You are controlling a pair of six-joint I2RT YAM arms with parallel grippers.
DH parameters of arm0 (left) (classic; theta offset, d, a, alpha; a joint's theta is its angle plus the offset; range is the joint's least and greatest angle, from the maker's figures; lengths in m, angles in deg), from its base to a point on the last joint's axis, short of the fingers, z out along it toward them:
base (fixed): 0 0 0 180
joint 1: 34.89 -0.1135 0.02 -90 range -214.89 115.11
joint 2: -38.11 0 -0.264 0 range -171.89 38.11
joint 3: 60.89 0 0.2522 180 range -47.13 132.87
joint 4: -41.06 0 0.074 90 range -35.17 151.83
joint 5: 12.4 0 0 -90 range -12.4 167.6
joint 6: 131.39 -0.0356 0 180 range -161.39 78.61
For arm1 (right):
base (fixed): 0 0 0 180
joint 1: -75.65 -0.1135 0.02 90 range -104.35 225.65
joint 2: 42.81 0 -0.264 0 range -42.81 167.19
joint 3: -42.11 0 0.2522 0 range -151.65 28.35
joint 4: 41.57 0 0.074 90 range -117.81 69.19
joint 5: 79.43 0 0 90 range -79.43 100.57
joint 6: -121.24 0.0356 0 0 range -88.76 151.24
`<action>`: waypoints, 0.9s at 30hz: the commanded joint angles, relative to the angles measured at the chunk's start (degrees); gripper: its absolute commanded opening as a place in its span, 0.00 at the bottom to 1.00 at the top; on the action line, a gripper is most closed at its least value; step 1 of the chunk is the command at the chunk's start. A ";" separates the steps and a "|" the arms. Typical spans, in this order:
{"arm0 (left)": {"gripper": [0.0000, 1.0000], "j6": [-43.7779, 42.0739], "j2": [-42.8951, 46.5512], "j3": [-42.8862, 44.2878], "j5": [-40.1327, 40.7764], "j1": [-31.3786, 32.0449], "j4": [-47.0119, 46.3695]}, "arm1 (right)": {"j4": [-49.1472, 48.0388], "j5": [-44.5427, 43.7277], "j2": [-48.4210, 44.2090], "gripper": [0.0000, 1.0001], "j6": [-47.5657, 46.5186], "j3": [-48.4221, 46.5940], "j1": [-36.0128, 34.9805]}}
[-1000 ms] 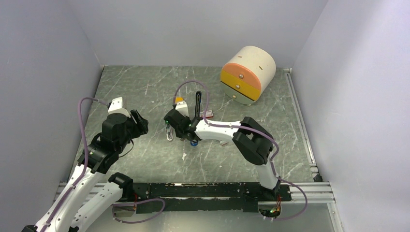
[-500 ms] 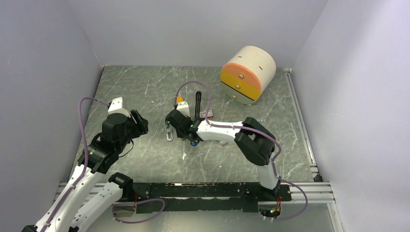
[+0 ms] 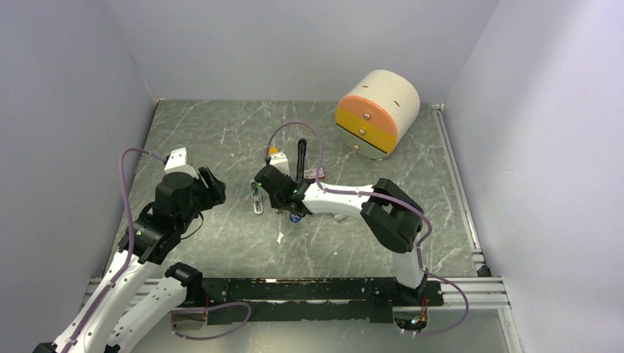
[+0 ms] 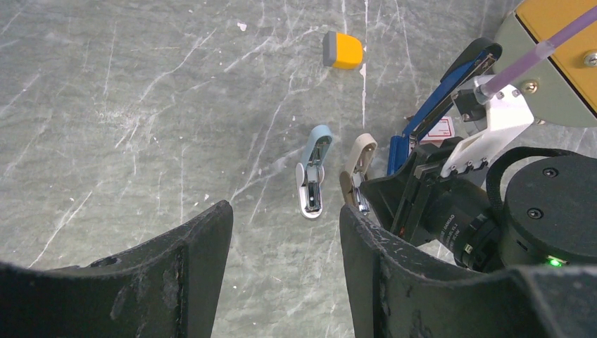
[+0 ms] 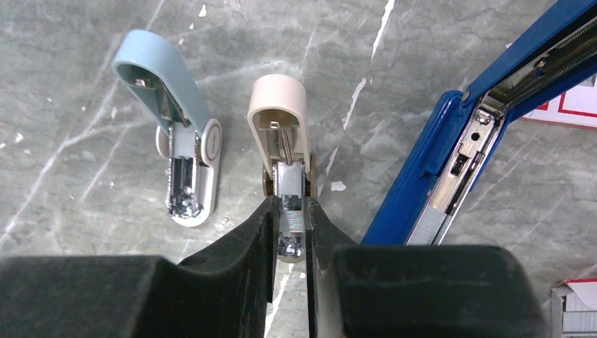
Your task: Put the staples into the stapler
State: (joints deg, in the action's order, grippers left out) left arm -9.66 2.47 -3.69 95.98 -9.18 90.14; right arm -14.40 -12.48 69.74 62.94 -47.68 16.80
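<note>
My right gripper (image 5: 290, 205) is shut on a short silver ribbed strip of staples (image 5: 292, 222). It holds the strip in the open magazine of the beige stapler (image 5: 279, 116), whose lid is flipped back. A light-blue stapler (image 5: 179, 158) lies open to its left. A large blue stapler (image 5: 461, 151) lies open to its right. In the top view the right gripper (image 3: 271, 184) sits mid-table over the beige stapler and hides it. My left gripper (image 4: 285, 215) hangs open and empty, nearer than the staplers and to their left (image 3: 210, 187).
A red-and-white box (image 5: 574, 306) with grey staples in it lies beside the blue stapler (image 3: 300, 158). An orange-yellow little block (image 4: 343, 51) lies farther back. A round drawer unit (image 3: 377, 114) with orange and yellow fronts stands at the back right. Walls close in on both sides.
The right gripper has edged slightly to the right over the beige stapler. The left arm has not moved.
</note>
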 commanded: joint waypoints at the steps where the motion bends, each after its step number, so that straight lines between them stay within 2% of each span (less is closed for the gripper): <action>1: 0.62 -0.52 -0.13 0.50 -0.66 0.13 -0.83 | -3.13 0.53 -1.69 0.20 -3.83 1.93 0.32; 11: 0.62 -0.48 -0.53 0.50 -0.89 0.13 -1.19 | -4.94 3.52 -1.82 0.20 -6.18 2.69 0.44; 27: 0.62 -0.48 -0.79 0.42 -0.75 0.13 -1.12 | -4.09 3.16 -1.21 0.20 -5.92 2.79 0.40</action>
State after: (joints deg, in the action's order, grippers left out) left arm -9.66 1.55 -3.69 95.78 -9.18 90.11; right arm -18.12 -8.72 69.40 57.08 -45.07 16.91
